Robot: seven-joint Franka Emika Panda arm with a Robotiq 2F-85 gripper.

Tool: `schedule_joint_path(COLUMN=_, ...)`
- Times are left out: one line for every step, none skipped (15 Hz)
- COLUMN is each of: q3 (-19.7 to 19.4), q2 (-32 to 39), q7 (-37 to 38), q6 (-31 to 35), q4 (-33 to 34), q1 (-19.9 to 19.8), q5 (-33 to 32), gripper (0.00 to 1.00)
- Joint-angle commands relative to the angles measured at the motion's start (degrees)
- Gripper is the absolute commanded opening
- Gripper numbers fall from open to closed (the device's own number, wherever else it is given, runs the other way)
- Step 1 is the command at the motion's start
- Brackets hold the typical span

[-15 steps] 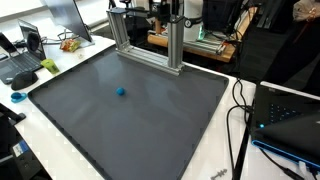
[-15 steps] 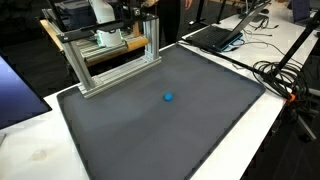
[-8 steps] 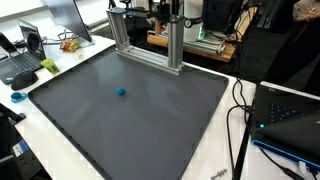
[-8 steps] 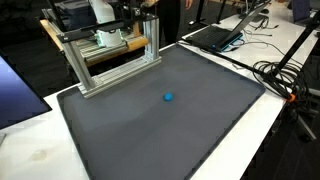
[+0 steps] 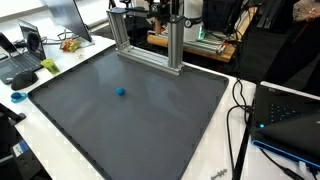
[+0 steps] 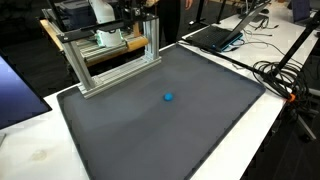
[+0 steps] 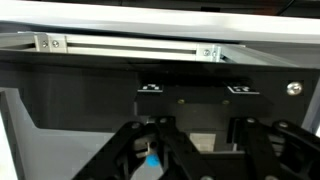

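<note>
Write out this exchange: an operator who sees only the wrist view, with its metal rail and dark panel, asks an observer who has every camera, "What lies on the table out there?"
Observer: A dark mat covers most of the white table.
Operator: Is anything lying on that mat?
Observer: One small blue ball lies alone, near the mat's middle.
Operator: Where does the metal structure stand?
Observer: The aluminium frame stands at the mat's far edge, well apart from the ball.
</note>
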Motion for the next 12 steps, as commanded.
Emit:
schedule_joint_path(q3=-0.1, q2=0.7, q7=-0.5, q6=0.9, q4=-0.3, q1=0.9, q5=0.0, gripper=0.23)
schedule_joint_path(q3=-0.2, q2=0.6, q7=-0.5, q6=0.8, q4=-0.3, q1=0.9, q5=0.1, gripper=0.22)
schedule_joint_path(q3=-0.1, q2=0.5, q7=-0.3, q6=0.9, q4=-0.3, q1=0.8, q5=0.1, gripper=0.22)
schedule_joint_path(q3=-0.1, q2=0.4, q7=-0.1, q6=0.7, q4=-0.2, q1=0.7, q5=0.2, gripper=0.22)
schedule_joint_path(q3=-0.2, q2=0.3, q7=-0.1, q6=0.6, q4=-0.1, q1=0.7, q5=0.3, gripper=0.22)
schedule_joint_path(q3=-0.3, q2=0.2, q7=0.1, q6=0.6, q4=0.4, q1=0.7, q5=0.5, gripper=0.22)
schedule_joint_path(q3=-0.3, q2=0.2, q7=0.6, q6=0.7, q4=0.8, q1=0.4, q5=0.5, gripper=0.22)
schedule_joint_path(q3=-0.3, q2=0.3, q7=0.9, q6=0.8, q4=1.1, q1=0.4, q5=0.6, gripper=0.22)
schedule_joint_path(q3=-0.2, q2=0.4, q7=1.5, q6=1.1, q4=1.5, q1=0.2, q5=0.5, gripper=0.22)
schedule_joint_path(q3=-0.2, q2=0.6, q7=1.8, q6=1.2, q4=1.9, q1=0.2, q5=0.7, gripper=0.22)
schedule_joint_path(q3=-0.1, q2=0.8, q7=2.2, q6=1.6, q4=2.2, q1=0.2, q5=0.7, gripper=0.22)
schedule_joint_path(q3=-0.2, q2=1.2, q7=2.7, q6=2.0, q4=2.8, q1=0.2, q5=1.2, gripper=0.22)
